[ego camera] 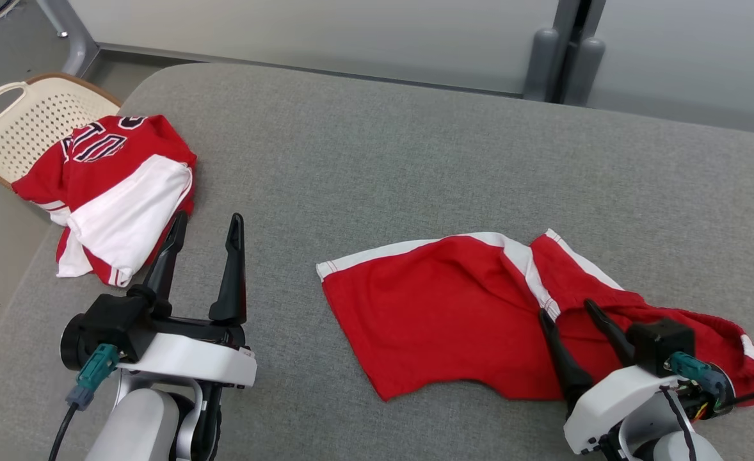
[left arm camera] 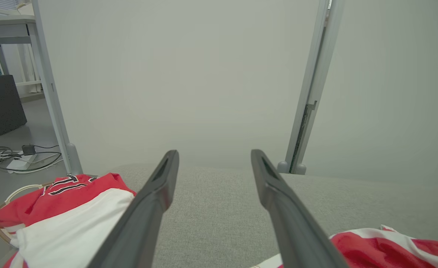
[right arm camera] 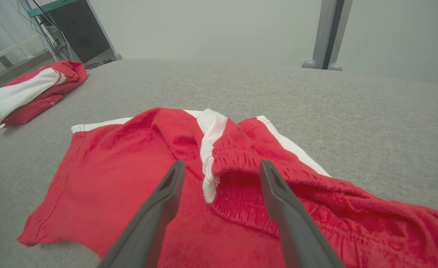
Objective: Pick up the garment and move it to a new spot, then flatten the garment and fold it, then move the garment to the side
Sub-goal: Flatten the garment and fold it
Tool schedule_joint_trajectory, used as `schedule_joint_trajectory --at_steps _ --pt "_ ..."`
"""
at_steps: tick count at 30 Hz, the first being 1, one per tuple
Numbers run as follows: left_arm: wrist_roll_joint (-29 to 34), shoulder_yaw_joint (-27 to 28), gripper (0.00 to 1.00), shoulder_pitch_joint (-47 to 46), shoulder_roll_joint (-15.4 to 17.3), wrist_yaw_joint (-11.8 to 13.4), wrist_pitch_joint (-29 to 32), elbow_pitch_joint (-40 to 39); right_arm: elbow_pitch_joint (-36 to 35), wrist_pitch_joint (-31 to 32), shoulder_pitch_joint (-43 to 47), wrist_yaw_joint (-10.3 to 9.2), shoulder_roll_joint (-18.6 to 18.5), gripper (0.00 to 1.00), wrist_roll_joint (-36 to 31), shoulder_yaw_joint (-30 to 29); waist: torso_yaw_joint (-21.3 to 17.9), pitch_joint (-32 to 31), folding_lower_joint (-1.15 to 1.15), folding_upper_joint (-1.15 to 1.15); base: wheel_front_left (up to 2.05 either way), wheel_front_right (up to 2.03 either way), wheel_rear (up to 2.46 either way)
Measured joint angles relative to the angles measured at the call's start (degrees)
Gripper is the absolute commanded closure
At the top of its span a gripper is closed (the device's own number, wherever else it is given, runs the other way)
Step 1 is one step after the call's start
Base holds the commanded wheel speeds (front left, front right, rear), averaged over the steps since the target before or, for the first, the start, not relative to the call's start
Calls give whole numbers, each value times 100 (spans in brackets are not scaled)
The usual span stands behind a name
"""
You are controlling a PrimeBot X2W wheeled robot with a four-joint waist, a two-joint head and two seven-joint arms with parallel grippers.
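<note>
At the far left edge of the grey padded surface (ego camera: 383, 147), a cream perforated basket (ego camera: 25, 121) sits off the corner. A red-and-white jersey (ego camera: 114, 192) lies bunched in a rough fold, overlapping the basket's rim in the head view. It looks like a piece already dealt with and set aside, though that is only a judgement from how it lies. Just beside it, toward the middle, the left gripper (ego camera: 209, 221) hovers with its jaws spread wide and nothing between them. Its fingers point toward the back wall and touch no cloth.

Across a bare stretch of the surface, right of centre, lie the red shorts (ego camera: 441, 307) with white trim, apparently the garment the task now concerns. Their left half is spread fairly flat, with a white-edged hem toward the back. The right half is rumpled, with a white side stripe buckled upward and the far end gathered in ridges. The right gripper (ego camera: 566, 308) is poised over this rumpled part, jaws released and empty. In the right wrist view its fingertips stand on either side of the raised stripe; whether they touch the fabric cannot be told.

As they lie, the shorts are neither flattened nor folded, and they are not at the side. Smoothing, folding and shifting aside all remain.
</note>
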Motion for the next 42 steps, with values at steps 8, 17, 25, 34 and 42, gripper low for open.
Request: schedule_joint_trajectory --at_steps 8,17,25,34,42 --pt "66 77 0 -74 -99 -70 -24 60 658 -25 -369 -1 82 100 93 -54 184 260 0 0 0 0 0" --pt "236 205 0 -51 -115 -121 -33 60 422 -325 -495 0 16 100 192 48 -14 187 0 0 0 0 0" --pt "311 281 0 49 -62 -91 -33 -30 -308 162 -260 0 -286 100 315 -24 -506 79 0 0 0 0 0" --pt "308 312 0 1 -21 -57 -7 -15 -678 536 352 0 -389 100 410 -538 -1118 81 0 0 0 0 0" --pt "309 308 0 -13 68 -27 85 -9 -90 360 398 0 -307 0 534 -433 -1378 56 0 0 0 0 0"
